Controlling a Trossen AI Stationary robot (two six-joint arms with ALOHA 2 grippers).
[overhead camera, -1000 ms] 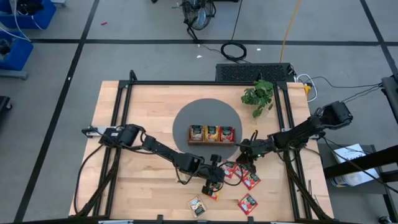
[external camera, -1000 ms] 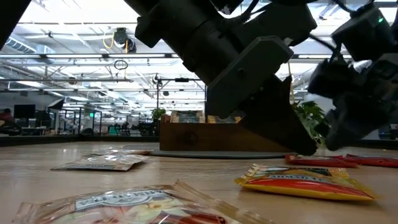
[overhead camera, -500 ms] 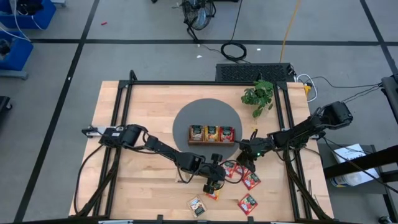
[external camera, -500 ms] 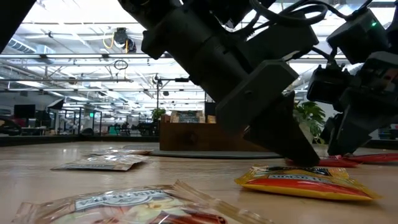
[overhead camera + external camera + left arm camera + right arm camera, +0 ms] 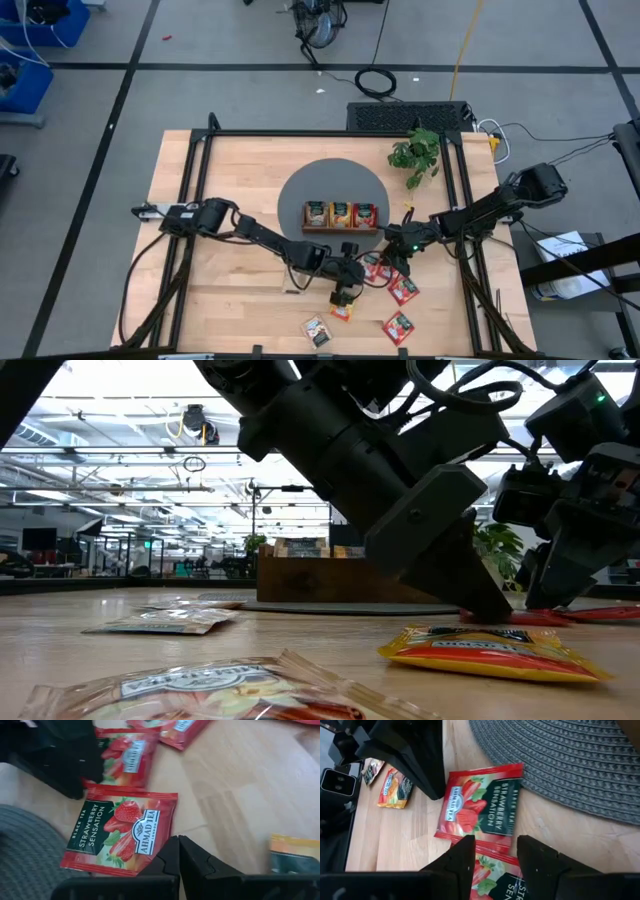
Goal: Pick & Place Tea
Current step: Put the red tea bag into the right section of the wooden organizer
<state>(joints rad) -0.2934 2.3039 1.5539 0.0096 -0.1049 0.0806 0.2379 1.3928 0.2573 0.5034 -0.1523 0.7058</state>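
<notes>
Wooden table (image 5: 230, 170), grey mat (image 5: 300, 190), plant (image 5: 416, 152), red packets (image 5: 403, 290) between both arms

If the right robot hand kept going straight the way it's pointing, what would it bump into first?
Probably the red strawberry tea packet lying flat on the wood straight ahead of the open right gripper. Beyond it stands the left gripper, shut, though depth is hard to judge here.

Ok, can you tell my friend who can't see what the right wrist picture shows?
A red strawberry tea packet lies flat on the wooden table beside a grey woven mat. The right hand hovers open over it, the left hand's dark fingers beside it.
</notes>
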